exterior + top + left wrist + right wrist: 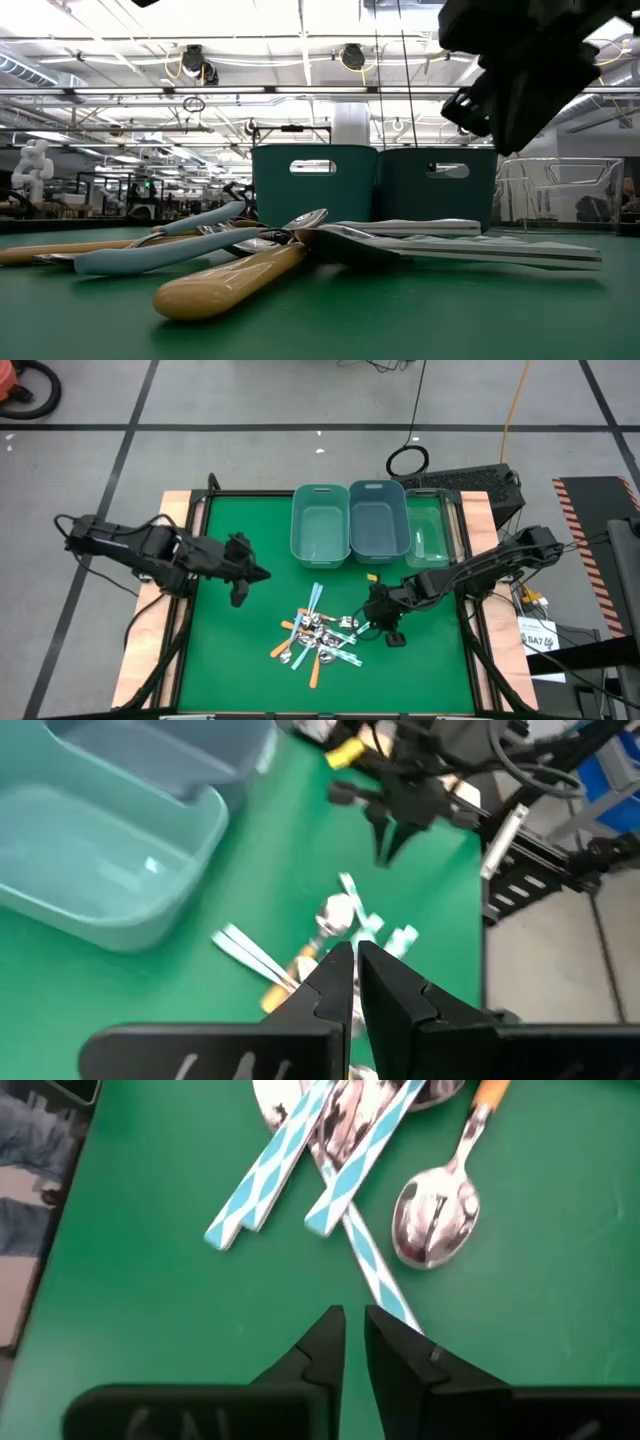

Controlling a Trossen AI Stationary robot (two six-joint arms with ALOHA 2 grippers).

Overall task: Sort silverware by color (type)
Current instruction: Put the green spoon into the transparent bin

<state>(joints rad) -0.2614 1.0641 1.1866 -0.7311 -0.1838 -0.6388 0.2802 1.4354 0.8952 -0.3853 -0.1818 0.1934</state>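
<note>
Just in front of the right end effector (383,622), whose fingers stand nearly pressed together and empty, the spoons (318,635) lie heaped on the green surface (240,650). Beyond it stand three bins (348,525). The left end effector (250,575), pressed together, is in motion well left. Behind, a workshop with ceiling lights.

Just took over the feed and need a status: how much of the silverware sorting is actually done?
Done: nothing that shows; the bins look empty. In hand: nothing; the right gripper sits beside the silverware pile, fingers nearly together, gripping nothing. The left gripper is shut and in motion, away from the pile. Left: every piece lies heaped on the green mat.
</note>
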